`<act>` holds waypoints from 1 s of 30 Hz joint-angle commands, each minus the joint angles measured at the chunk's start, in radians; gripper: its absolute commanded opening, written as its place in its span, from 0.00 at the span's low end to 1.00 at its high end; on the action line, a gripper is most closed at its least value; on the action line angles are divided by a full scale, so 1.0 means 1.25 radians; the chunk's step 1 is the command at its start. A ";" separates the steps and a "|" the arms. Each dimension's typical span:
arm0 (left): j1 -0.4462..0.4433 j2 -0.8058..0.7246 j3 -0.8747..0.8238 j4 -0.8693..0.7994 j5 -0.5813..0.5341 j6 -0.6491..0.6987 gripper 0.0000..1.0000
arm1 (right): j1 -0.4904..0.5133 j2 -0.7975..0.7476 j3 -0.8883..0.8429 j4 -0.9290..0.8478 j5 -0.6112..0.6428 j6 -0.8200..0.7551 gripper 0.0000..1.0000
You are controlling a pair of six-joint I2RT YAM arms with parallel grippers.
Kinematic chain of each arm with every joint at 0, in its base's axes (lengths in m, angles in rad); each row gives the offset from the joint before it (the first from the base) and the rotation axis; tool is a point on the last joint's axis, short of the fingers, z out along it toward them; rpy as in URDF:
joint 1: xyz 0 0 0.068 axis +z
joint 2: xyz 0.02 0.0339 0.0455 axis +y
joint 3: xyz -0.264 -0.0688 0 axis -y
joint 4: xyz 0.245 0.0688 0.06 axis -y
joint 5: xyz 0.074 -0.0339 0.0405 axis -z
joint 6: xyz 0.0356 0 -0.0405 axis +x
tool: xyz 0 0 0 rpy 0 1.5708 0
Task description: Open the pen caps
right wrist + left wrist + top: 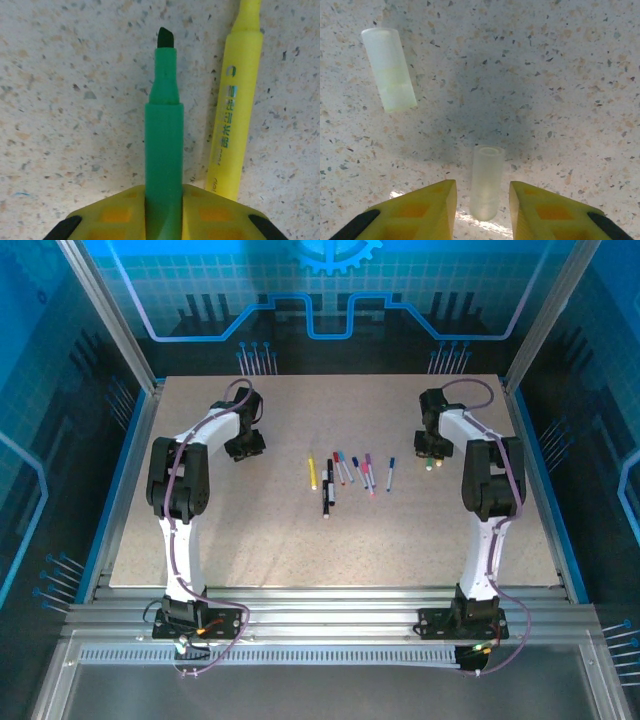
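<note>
left fingers (pixel 435 207) parted, nothing gripped; clear cap (pixel 486 182) laid loose between them on tabletop (pixel 560 75), second clear cap (pixel 389 69) nearby | right fingers (pixel 212 212) closed on uncapped green marker (pixel 163 140), yellow highlighter (pixel 235 100) just beside | caps judged light, stiff, slick, easily rolled; best pinched across mid-length

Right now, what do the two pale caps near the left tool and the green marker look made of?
Near cap and far cap: probably frosted translucent plastic; the milky, faintly green walls let light through. The green marker: likely opaque moulded plastic, a smooth satin barrel with soft highlights; its dark chisel tip looks like felt, though uncertain.
</note>
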 commanded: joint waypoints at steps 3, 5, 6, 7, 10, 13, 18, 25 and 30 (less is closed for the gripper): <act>0.005 -0.004 0.032 -0.020 0.014 -0.004 0.33 | -0.011 0.017 0.030 -0.044 0.023 -0.001 0.23; 0.004 -0.014 0.041 -0.024 0.015 -0.005 0.34 | -0.010 0.016 0.034 -0.048 0.024 -0.001 0.29; 0.004 -0.020 0.043 -0.025 0.016 -0.005 0.34 | -0.010 0.015 0.035 -0.047 0.024 -0.001 0.29; 0.004 -0.026 0.047 -0.025 0.017 -0.005 0.34 | -0.010 0.015 0.037 -0.048 0.025 -0.003 0.31; 0.003 -0.045 0.063 -0.040 0.023 -0.006 0.34 | -0.010 0.020 0.055 -0.068 0.032 -0.004 0.32; -0.009 -0.085 0.065 -0.044 0.025 -0.002 0.34 | -0.001 -0.022 0.048 -0.069 0.025 -0.003 0.31; -0.053 -0.150 0.046 -0.033 0.032 -0.011 0.38 | 0.079 -0.140 -0.003 -0.044 0.005 -0.014 0.31; -0.159 -0.176 -0.042 0.061 0.036 -0.047 0.50 | 0.243 -0.297 -0.195 0.080 -0.056 0.050 0.45; -0.214 -0.125 -0.017 0.066 0.043 -0.069 0.50 | 0.297 -0.370 -0.269 0.130 -0.109 0.097 0.49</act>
